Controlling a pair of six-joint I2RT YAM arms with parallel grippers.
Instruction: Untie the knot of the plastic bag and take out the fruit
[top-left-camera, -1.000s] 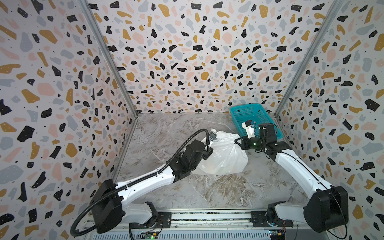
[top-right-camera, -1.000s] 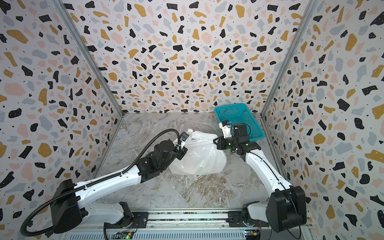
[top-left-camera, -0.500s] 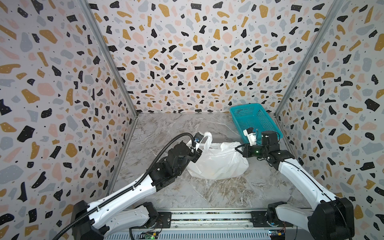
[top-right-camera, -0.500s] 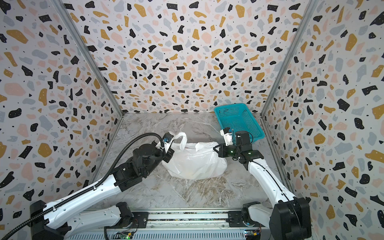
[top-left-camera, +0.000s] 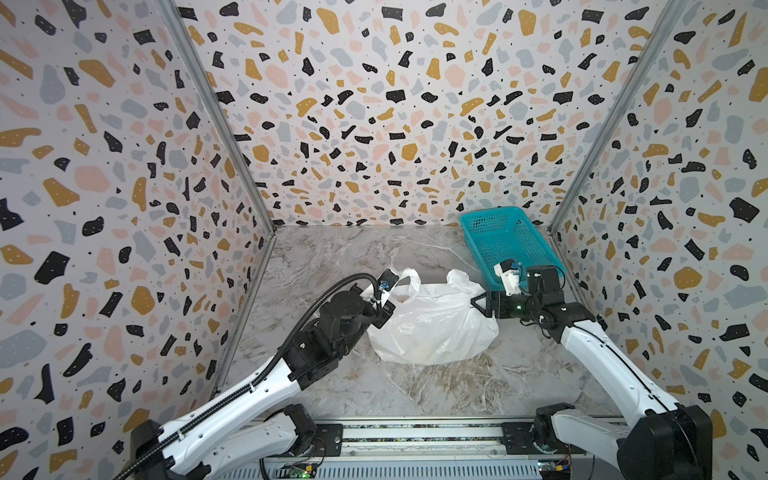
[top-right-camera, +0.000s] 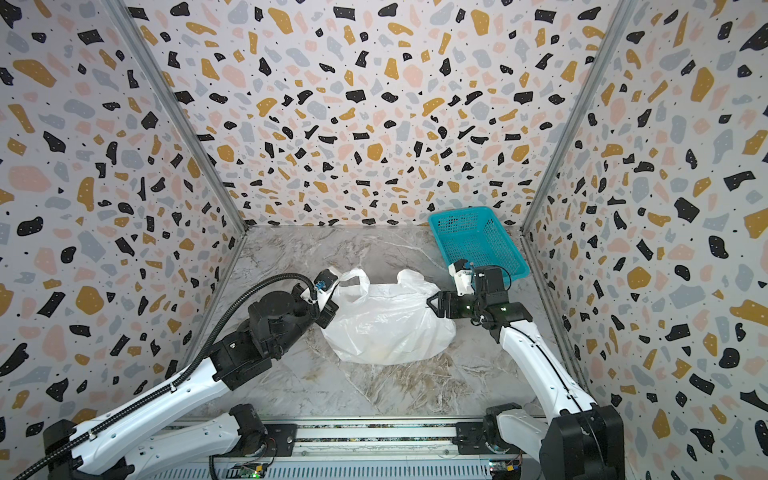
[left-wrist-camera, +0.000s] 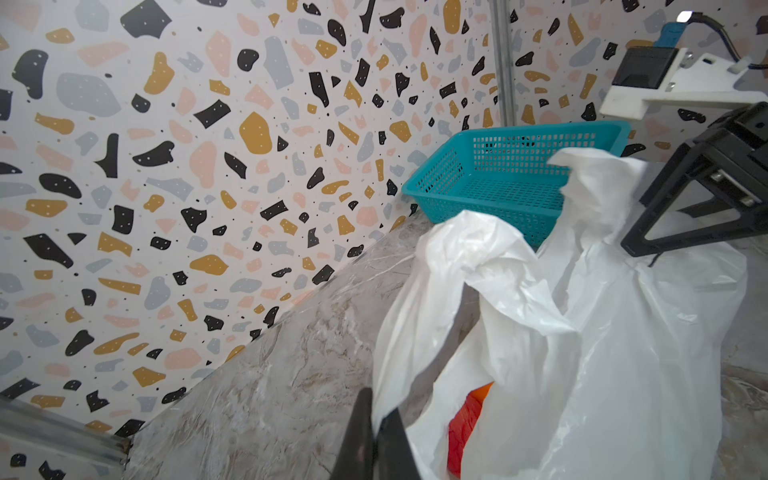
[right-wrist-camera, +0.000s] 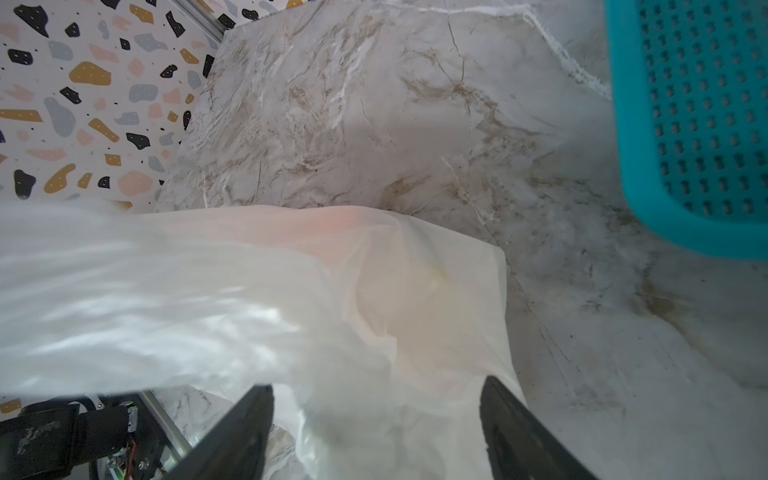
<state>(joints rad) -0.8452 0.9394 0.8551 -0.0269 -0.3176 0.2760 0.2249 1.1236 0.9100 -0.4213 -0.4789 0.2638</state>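
**Right gripper (top-left-camera: 478, 301) letting go of the plastic bag (top-left-camera: 436, 328)**

Since a second ago the two arms have been drawing apart, pulling the bunched bag out wide, and the right gripper is now spreading its fingers. In the right wrist view those fingers (right-wrist-camera: 257, 415) are standing wide apart with loose plastic lying between them, and they are no longer pinching it. In both top views this gripper is hovering at the bag's upper right corner, just in front of the teal basket (top-left-camera: 507, 241).

The left gripper (top-left-camera: 386, 311) is staying clenched on the bag's left edge. In the left wrist view its dark fingertips (left-wrist-camera: 365, 432) are pinching a fold of white plastic beside the mouth.

The bag is lying in the middle of the tabletop (top-left-camera: 332, 257), sagging and crinkled. Its two handle loops (top-left-camera: 409, 278) are standing up apart from each other rather than tied together. The fruit is sitting inside the bag. A red-orange piece (left-wrist-camera: 469, 419) is showing through the open mouth in the left wrist view, and faint pink and yellow tints are glowing through the plastic in the right wrist view.
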